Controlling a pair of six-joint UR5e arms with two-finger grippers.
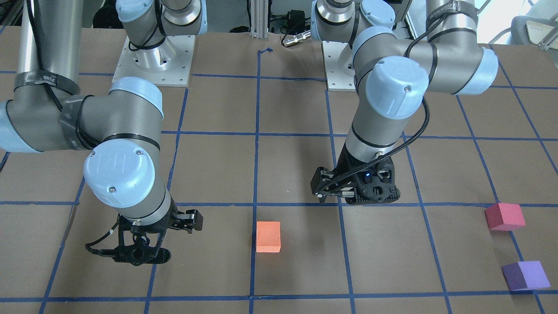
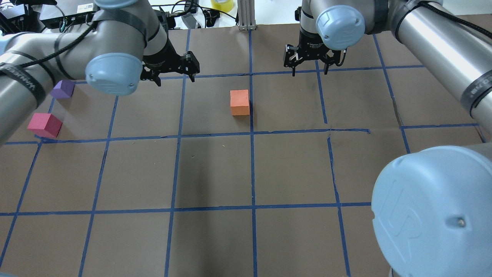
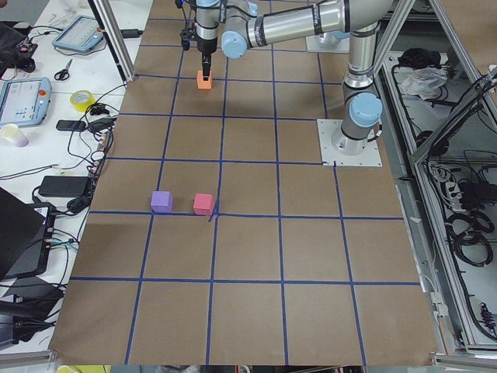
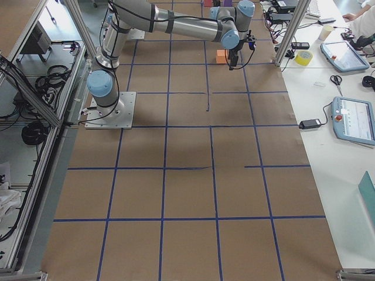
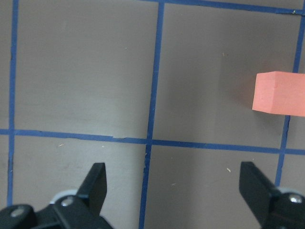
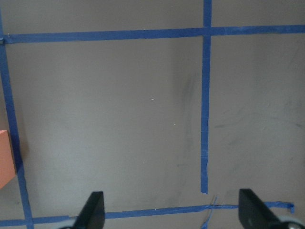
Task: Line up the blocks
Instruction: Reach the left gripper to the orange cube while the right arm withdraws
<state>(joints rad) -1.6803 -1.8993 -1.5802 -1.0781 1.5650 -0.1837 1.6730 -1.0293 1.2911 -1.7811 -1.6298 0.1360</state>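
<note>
The orange block sits on the brown table between the two grippers, touched by neither. It shows at the right edge of the left wrist view and the left edge of the right wrist view. The pinkish-red block and the purple block lie close together at the table's far left, also seen in the front view as pinkish-red and purple. My left gripper is open and empty, left of the orange block. My right gripper is open and empty, right of it.
Blue tape lines divide the brown table into squares. The two arm bases stand on metal plates at the robot's side. Cables and a tape roll lie past the table's far edge.
</note>
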